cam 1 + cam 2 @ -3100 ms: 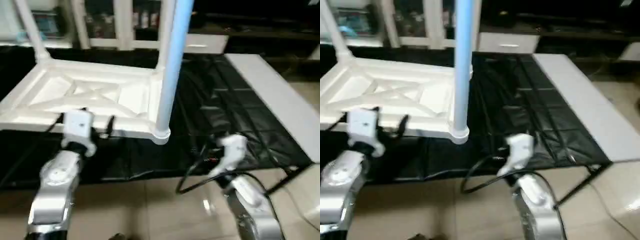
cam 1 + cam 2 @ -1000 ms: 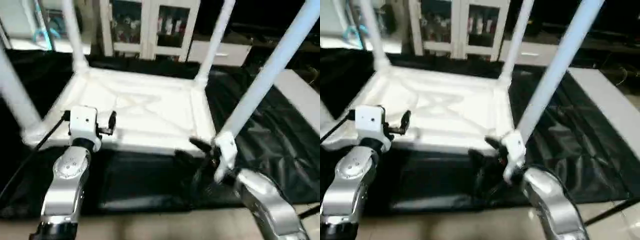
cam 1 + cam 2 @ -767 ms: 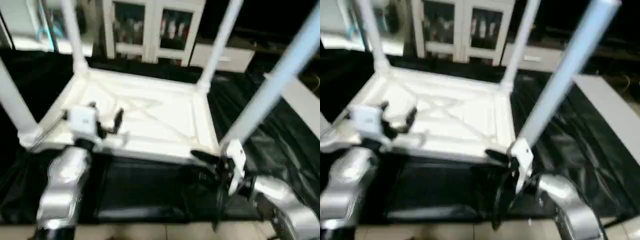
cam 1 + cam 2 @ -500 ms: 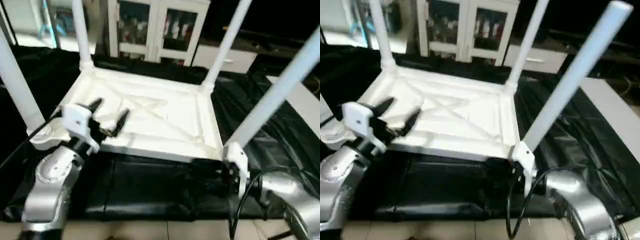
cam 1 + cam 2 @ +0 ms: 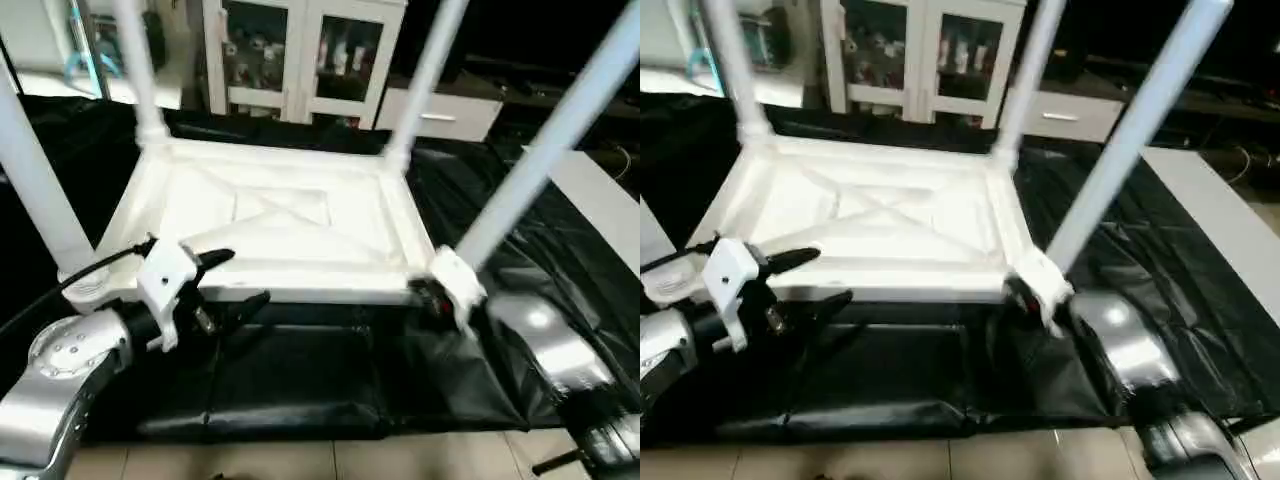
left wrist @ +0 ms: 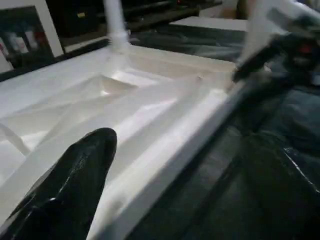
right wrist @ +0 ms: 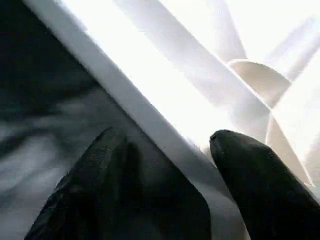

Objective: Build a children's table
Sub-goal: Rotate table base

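Observation:
The children's table (image 5: 280,215) lies upside down on the black cloth, its X-ribbed underside facing up. Its legs stand in the corner sockets, the near right leg (image 5: 545,150) rising just above my right wrist. My left gripper (image 5: 232,278) is open at the near rim, one finger (image 6: 75,185) over the white edge and the other below it against the cloth. My right gripper (image 5: 430,293) is at the near right corner, partly open astride the rim. There one finger (image 7: 115,190) is outside the outer wall and the other beside the socket.
The black-draped work table (image 5: 300,380) carries everything, and its front edge meets tiled floor (image 5: 300,465). A white cabinet with glass doors (image 5: 300,50) stands behind. A long white board (image 5: 600,200) runs along the right. A black cable (image 5: 80,280) trails from my left wrist.
My left gripper has moved from above the tabletop to its near rim, fingers now either side of the edge. My right gripper has moved down and across to the near right corner. The camera has shifted.

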Robot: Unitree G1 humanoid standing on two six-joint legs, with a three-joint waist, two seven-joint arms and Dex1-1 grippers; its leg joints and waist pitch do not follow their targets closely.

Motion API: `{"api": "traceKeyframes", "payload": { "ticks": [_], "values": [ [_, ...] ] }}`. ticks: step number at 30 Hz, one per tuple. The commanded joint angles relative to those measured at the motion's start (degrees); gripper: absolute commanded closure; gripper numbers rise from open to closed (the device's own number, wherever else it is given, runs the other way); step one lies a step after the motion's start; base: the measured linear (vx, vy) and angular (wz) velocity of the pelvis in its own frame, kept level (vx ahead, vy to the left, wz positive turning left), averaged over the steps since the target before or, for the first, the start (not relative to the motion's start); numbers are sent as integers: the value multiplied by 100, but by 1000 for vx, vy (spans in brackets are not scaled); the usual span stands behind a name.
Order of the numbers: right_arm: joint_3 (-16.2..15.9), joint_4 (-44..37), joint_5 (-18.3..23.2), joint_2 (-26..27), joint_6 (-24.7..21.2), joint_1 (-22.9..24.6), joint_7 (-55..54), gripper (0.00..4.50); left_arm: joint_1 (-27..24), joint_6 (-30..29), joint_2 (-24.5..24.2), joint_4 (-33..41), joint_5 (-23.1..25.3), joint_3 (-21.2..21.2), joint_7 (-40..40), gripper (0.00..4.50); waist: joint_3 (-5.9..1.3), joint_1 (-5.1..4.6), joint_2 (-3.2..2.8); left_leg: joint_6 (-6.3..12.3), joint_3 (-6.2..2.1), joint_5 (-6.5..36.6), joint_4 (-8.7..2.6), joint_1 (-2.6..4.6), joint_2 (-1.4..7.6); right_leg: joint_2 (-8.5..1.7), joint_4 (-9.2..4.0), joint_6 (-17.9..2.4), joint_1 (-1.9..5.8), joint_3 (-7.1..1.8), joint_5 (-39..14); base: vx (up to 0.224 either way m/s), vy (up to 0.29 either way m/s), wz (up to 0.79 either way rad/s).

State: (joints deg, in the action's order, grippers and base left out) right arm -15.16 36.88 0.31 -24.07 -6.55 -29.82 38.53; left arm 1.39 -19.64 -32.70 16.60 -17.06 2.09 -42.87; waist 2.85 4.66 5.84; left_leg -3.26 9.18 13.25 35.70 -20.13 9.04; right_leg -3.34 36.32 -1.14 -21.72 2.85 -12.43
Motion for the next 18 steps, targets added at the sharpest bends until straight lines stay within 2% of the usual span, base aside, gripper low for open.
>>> {"api": "traceKeyframes", "payload": {
  "ticks": [1,2,4,5,7,8,9,10,12,13,14,15,16,17,18],
  "values": [
    [-24,762,-274,222,494,-409,-736,134,-45,-55,-37,174,92,44,81,6,-292,-14,-58,-127,-98,217,-511,39,394,-515,-318,-1290,175,-296,11,0,0,0],
    [69,1085,-270,389,759,-620,-1119,134,-69,-19,2,217,74,86,145,6,-295,-4,-47,-69,-82,129,-502,23,391,-524,-305,-1325,186,-304,98,0,0,0],
    [183,1335,-234,535,1003,-781,-1387,134,-92,14,74,265,14,145,228,6,-289,-13,-70,-81,-58,185,-504,33,410,-522,-292,-1357,169,-312,13,0,0,0],
    [428,1403,-17,743,1236,-873,-1364,134,-145,150,302,338,-184,334,387,6,-281,-4,-6,-67,-37,298,-500,23,432,-539,-284,-1353,172,-327,-19,0,0,0],
    [720,1158,394,919,1302,-800,-871,134,-274,246,542,451,-507,624,507,6,-273,19,39,-31,-28,433,-509,17,457,-545,-295,-1309,189,-341,-47,0,0,0],
    [794,1078,505,959,1326,-767,-697,134,-324,247,586,488,-612,705,512,6,-263,26,14,-35,-32,466,-516,15,464,-547,-287,-1296,182,-339,-59,0,0,0],
    [876,705,805,978,1259,-569,-183,134,-504,229,552,529,-889,903,333,6,-262,20,12,-25,-22,482,-520,50,466,-509,-291,-1267,148,-324,-23,0,0,0],
    [898,302,1042,938,1169,-347,241,134,-648,220,536,549,-1142,1105,194,6,-246,44,38,41,-22,417,-523,51,459,-477,-283,-1181,160,-327,166,0,0,0],
    [862,-128,1240,842,1163,-85,578,134,-736,338,561,491,-1328,1373,132,6,-237,61,31,72,-23,419,-536,74,472,-465,-292,-1133,147,-324,224,0,0,0],
    [858,-258,1341,798,1135,16,687,134,-752,353,565,445,-1399,1488,127,6,-222,73,22,31,-8,647,-558,115,462,-443,-331,-1148,105,-304,-52,0,0,0],
    [839,-519,1514,710,1111,209,819,134,-756,350,529,337,-1495,1652,66,6,-222,73,22,31,-8,647,-558,115,462,-443,-331,-1148,105,-304,-52,0,0,0],
    [830,-691,1629,655,1098,343,909,134,-765,336,505,272,-1563,1761,20,6,-196,108,-11,-30,-6,905,-581,125,467,-450,-368,-1101,94,-317,-312,0,0,0],
    [852,-916,1731,601,1040,508,1038,134,-767,326,488,183,-1636,1895,-38,6,-170,122,12,-136,-27,1294,-623,114,467,-461,-423,-979,108,-321,-855,0,0,0],
    [865,-1203,1824,518,973,718,1147,134,-801,407,418,44,-1606,2016,-133,6,-170,122,12,-136,-27,1294,-623,114,467,-461,-423,-979,108,-321,-855,0,0,0],
    [888,-1310,1849,493,937,797,1202,134,-813,443,396,-15,-1620,2071,-146,6,-169,136,-9,-173,-35,1460,-629,124,469,-472,-458,-875,107,-335,-1084,0,0,0]
  ]
}}
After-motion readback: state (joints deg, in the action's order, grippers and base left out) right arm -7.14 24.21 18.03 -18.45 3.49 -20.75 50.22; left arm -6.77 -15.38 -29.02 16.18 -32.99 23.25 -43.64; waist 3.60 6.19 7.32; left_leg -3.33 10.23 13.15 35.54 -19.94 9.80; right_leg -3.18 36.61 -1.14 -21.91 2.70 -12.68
